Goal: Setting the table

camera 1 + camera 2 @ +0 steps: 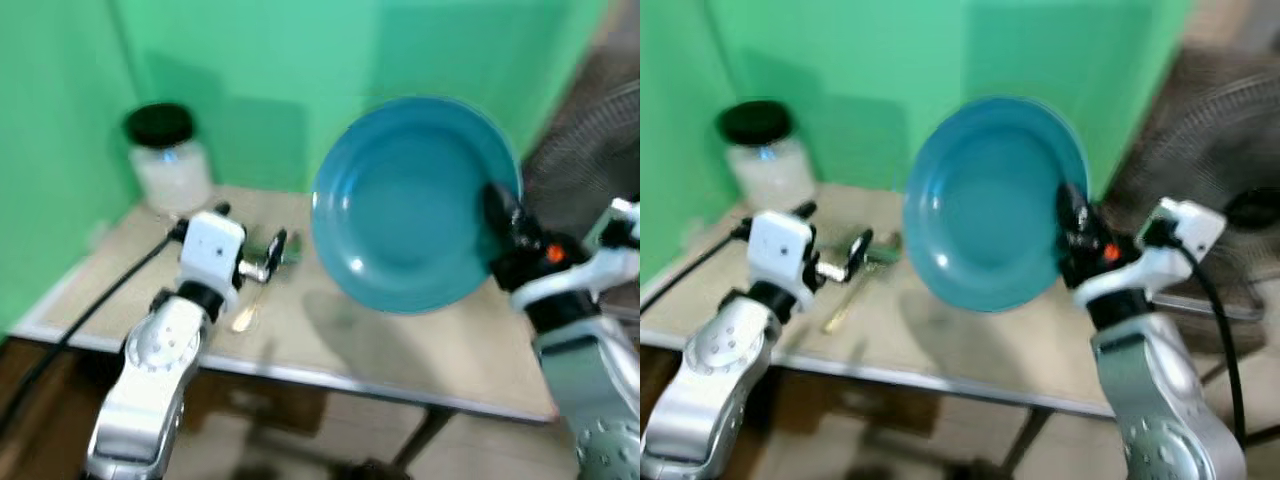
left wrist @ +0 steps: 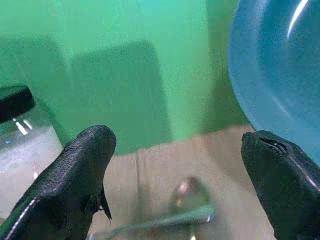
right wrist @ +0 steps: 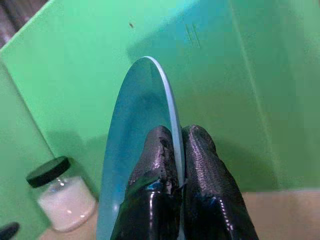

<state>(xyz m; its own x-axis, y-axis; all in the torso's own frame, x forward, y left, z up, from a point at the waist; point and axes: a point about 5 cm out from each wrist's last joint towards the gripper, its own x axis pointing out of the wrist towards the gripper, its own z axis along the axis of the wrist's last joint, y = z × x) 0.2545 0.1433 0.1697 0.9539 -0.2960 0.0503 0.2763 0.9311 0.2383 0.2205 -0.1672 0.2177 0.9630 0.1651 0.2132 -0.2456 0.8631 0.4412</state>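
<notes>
Blue plate (image 1: 415, 205) is held up on edge above the bench (image 1: 400, 345), its hollow face turned toward the camera, its rim pinched at the right side by the right gripper (image 1: 503, 215), jaws clamped tight on it. Left gripper (image 1: 270, 255) is held low over the bench, jaws spread wide, nothing between them. A spoon (image 2: 187, 197) is seen lying on the bench just beyond its fingers (image 2: 75, 180). A black-lidded jar (image 1: 168, 160) is seen standing at the back left corner against the green wall (image 1: 260, 60).
</notes>
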